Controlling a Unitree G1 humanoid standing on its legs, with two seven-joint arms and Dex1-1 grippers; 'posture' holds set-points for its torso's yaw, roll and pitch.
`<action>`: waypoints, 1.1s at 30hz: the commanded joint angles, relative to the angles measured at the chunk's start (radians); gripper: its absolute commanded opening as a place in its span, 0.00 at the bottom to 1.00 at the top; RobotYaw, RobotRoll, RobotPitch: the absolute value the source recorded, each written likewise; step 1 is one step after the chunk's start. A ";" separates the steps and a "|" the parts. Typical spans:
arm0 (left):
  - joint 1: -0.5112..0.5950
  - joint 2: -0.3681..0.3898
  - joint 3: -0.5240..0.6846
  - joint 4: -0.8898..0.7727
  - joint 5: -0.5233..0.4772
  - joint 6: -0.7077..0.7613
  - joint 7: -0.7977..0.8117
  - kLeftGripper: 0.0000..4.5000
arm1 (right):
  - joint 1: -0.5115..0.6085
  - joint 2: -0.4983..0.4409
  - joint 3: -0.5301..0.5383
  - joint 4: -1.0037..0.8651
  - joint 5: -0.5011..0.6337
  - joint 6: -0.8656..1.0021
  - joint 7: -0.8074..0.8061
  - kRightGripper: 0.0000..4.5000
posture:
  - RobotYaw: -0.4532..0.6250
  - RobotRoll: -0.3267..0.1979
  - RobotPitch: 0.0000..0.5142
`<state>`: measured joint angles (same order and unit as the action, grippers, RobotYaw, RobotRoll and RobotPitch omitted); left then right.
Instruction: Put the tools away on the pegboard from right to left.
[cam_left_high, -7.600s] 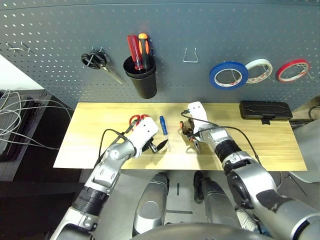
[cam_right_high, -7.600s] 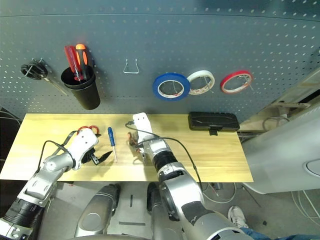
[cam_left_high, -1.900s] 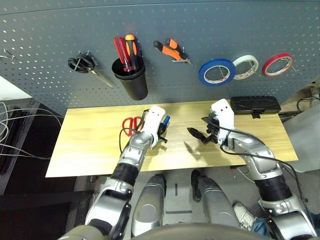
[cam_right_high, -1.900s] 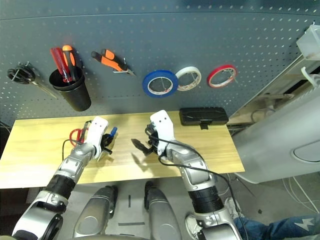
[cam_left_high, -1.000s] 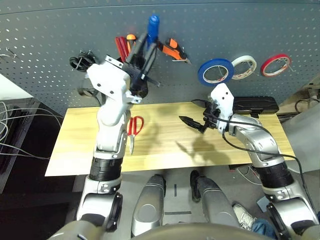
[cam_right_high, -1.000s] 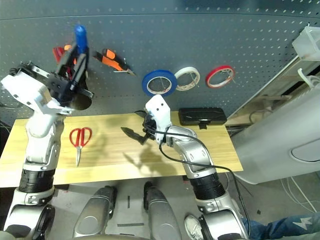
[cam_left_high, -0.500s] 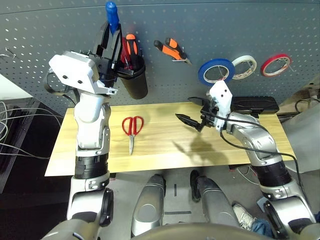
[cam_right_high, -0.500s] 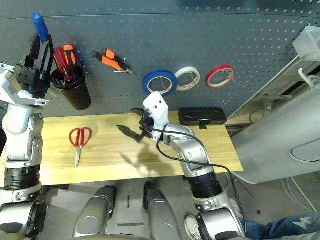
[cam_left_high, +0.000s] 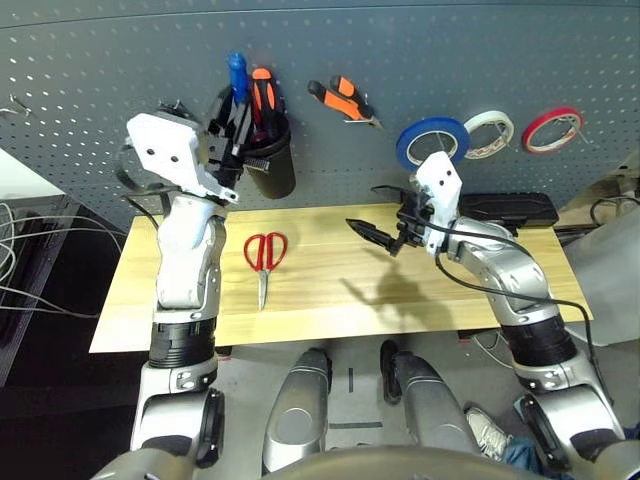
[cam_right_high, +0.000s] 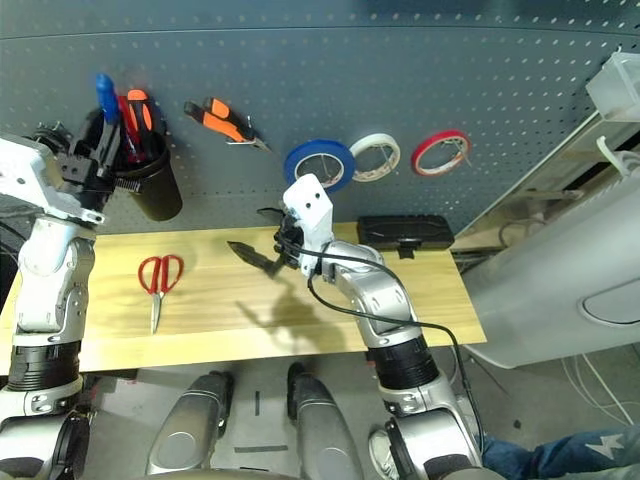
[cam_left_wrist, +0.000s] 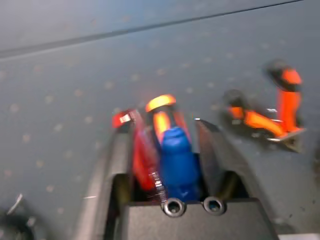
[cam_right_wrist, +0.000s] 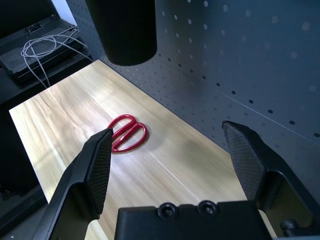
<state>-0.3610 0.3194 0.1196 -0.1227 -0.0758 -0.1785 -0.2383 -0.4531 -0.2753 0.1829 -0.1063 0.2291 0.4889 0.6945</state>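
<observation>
One blue-handled screwdriver (cam_left_wrist: 177, 160) between left gripper (cam_left_high: 232, 110) jaws, over black cup (cam_left_high: 270, 165).

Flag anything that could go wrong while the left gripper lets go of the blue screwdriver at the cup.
1. The blue-handled screwdriver enters a black cup already crowded with other screwdrivers; it may jam or tip out.
2. The left gripper sits close against the cup and could knock it when it backs away.
3. The red-handled scissors remain on the table.
</observation>
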 joint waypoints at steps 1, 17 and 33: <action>0.034 0.030 -0.072 -0.056 0.102 -0.166 -0.038 0.80 | 0.030 -0.009 0.011 0.003 -0.005 -0.016 0.001 1.00 | 0.55 0.62 0.44; 0.145 0.052 -0.344 0.024 0.162 -0.093 -0.244 0.99 | 0.170 -0.080 0.004 0.193 -0.109 -0.116 -0.046 1.00 | 0.53 0.62 0.44; 0.192 0.063 -0.338 0.302 0.223 0.274 -0.224 0.99 | 0.156 -0.070 0.032 0.206 -0.134 -0.074 -0.043 1.00 | 0.54 0.62 0.46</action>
<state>-0.1782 0.3763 -0.2331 0.1405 0.1267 0.0495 -0.4827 -0.2978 -0.3480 0.2006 0.0903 0.1033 0.4043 0.6452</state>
